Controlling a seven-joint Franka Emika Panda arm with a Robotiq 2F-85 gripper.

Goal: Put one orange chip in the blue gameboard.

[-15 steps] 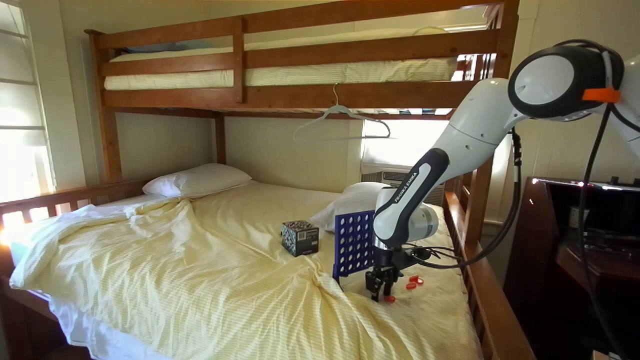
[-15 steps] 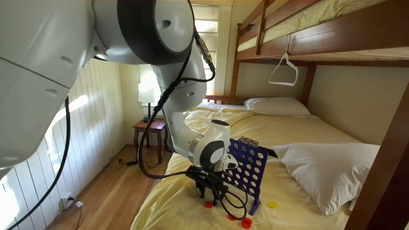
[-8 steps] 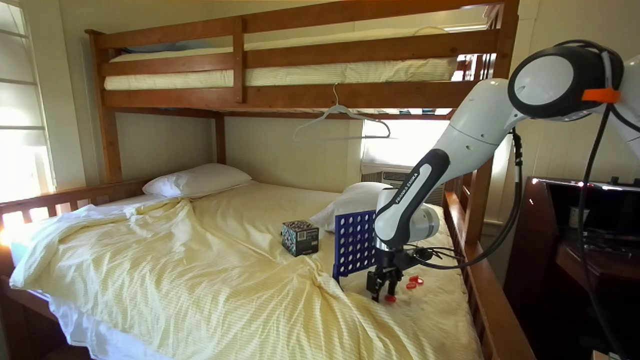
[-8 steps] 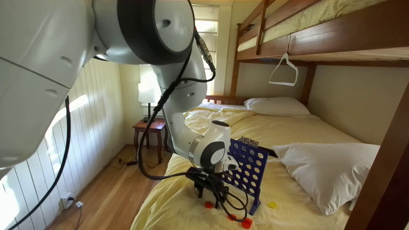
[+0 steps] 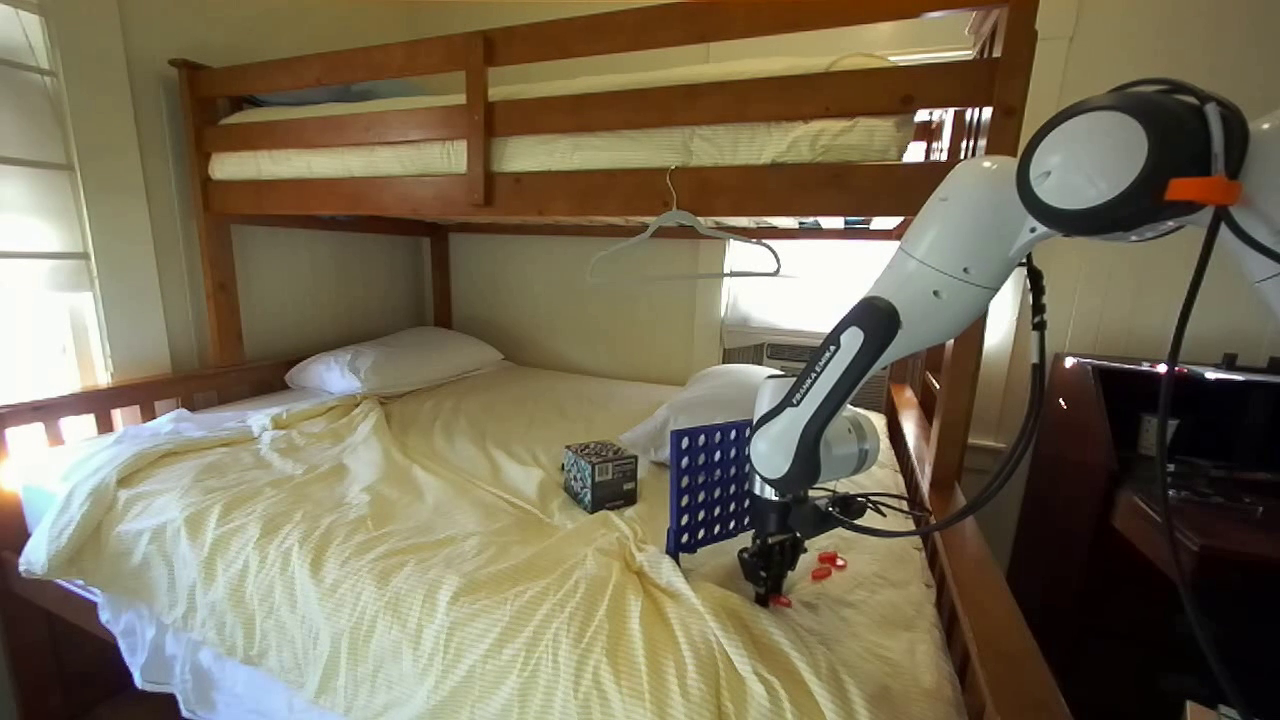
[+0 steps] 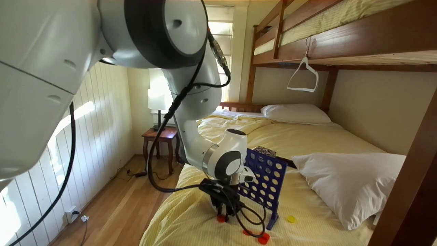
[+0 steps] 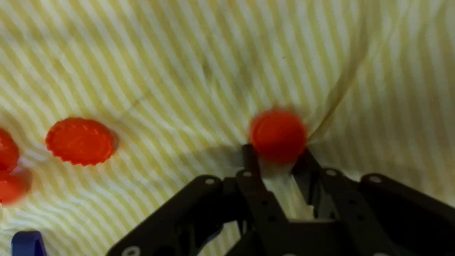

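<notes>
"FRANKA EMIKA" lettering [image 5: 814,375] runs along the robot arm [image 5: 945,265] in an exterior view; the patterned box [image 5: 600,480] bears illegible markings [image 5: 604,470].

Bed [image 5: 430,570] carrying blue gameboard [image 5: 709,488], orange chips [image 7: 80,141], yellow chip [image 6: 291,219], cube [image 5: 600,477], pillows [image 6: 351,181]

The arm [image 5: 925,285] partly hides the blue gameboard [image 5: 709,485]; the pinched chip [image 7: 278,136] is blurred.

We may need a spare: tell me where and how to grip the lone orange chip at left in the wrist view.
I'd pinch the orange chip across its ridged rim, from above: it seems to lie flat on the striped bedding, rim exposed.
</notes>
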